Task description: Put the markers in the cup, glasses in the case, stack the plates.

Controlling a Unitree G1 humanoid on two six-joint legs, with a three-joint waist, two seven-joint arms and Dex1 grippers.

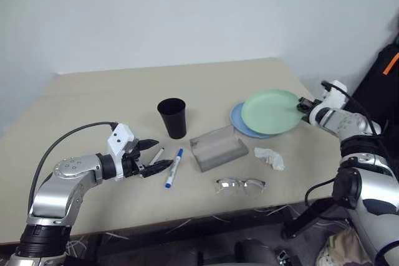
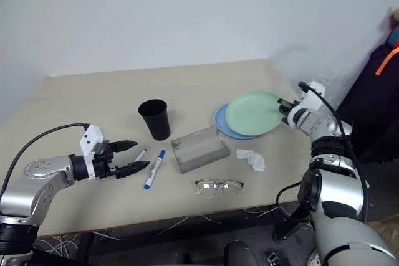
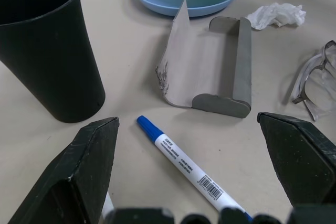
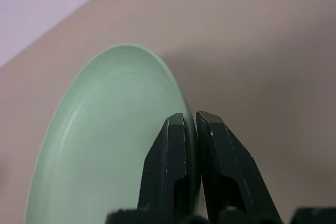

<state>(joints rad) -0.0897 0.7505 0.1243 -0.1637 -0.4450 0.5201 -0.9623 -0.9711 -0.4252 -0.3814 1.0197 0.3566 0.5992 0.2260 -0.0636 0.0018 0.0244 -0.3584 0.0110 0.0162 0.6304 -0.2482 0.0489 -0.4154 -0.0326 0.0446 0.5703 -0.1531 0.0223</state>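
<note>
My left gripper (image 1: 151,156) hangs low over the table with its jaws spread wide, pointing forward and to the right. My right arm is stretched forward, its gripper (image 1: 303,106) pinched tight on the green plate's (image 1: 268,111) rim.

- Looks like a lab or test room: a plain beige table (image 1: 93,101) against a bare white wall (image 1: 187,10).
- Loose cables (image 2: 187,223) hang under the table's front edge, below the hands.
</note>
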